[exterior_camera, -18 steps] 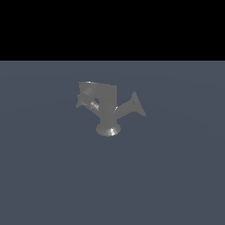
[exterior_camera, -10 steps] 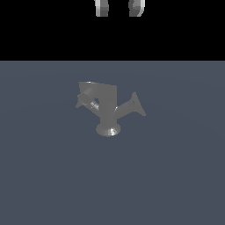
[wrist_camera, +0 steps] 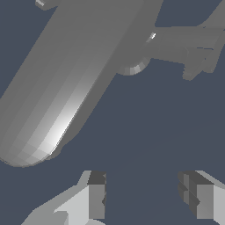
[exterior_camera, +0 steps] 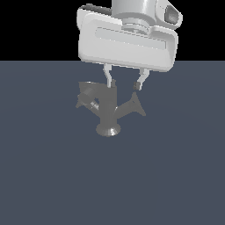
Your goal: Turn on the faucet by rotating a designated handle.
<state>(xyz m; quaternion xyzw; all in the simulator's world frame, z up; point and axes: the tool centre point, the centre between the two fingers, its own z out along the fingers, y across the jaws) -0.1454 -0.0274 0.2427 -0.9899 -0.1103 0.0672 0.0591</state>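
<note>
A grey faucet [exterior_camera: 107, 112] stands on a round base [exterior_camera: 108, 130] on the dark floor. A blocky part [exterior_camera: 90, 99] sticks out to the exterior view's left and a tapered arm [exterior_camera: 135, 105] to its right. My gripper [exterior_camera: 124, 84] hangs just above the faucet, open and empty, one finger over the stem and one over the tapered arm. In the wrist view the gripper [wrist_camera: 147, 197] is open, with a large rounded grey arm [wrist_camera: 57, 88] and the blocky part [wrist_camera: 195, 44] beyond the fingertips [wrist_camera: 96, 195]. Nothing shows which part is the designated handle.
The flat dark grey floor [exterior_camera: 176, 176] spreads all around the faucet. The white hand body [exterior_camera: 127, 41] fills the top of the exterior view.
The gripper has come down from the top edge of the exterior view to just above the faucet. The faucet has not moved.
</note>
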